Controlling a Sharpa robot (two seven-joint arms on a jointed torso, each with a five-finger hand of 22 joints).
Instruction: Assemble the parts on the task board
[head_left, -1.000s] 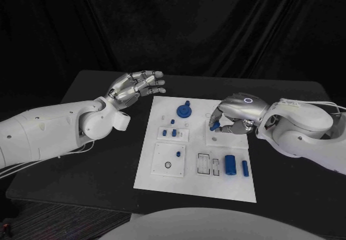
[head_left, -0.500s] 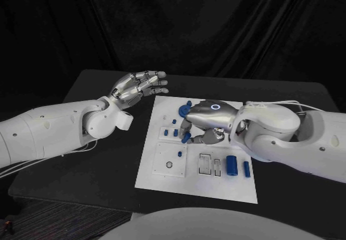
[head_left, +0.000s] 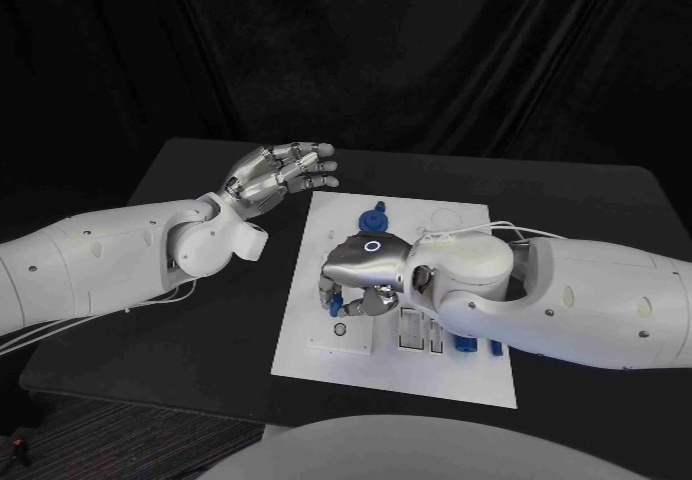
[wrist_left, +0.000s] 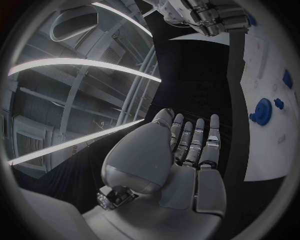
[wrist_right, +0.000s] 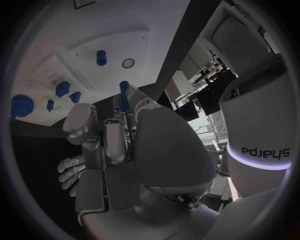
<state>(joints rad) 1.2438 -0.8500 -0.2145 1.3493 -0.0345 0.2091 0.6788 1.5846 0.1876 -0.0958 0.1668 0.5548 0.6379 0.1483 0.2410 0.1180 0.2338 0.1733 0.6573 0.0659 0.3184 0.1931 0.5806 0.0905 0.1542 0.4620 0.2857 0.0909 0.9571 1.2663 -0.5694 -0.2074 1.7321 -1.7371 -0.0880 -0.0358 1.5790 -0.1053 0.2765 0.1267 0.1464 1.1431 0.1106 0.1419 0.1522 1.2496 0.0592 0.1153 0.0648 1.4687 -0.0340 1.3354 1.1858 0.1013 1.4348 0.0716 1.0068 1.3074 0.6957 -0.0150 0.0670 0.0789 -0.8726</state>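
Right hand (head_left: 364, 275) moved leftward across white task board (head_left: 433, 375) — pinching blue part (wrist_right: 124, 91), left hand (head_left: 278, 172) spread, black table (head_left: 188, 330)

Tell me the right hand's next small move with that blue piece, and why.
Probably lower the blue peg toward the ringed hole on the task board. The right hand pinches the peg in its fingers, just short of that hole; the left hand hovers off the board.

both arms carry smooth white rounded shells. left hand (head_left: 274, 175) and right hand (head_left: 361, 275): silver metal, segmented fingers. right hand's back bears a glowing ring light. thin white cables run along the right forearm. wrist collar shows a violet light band and lettering.
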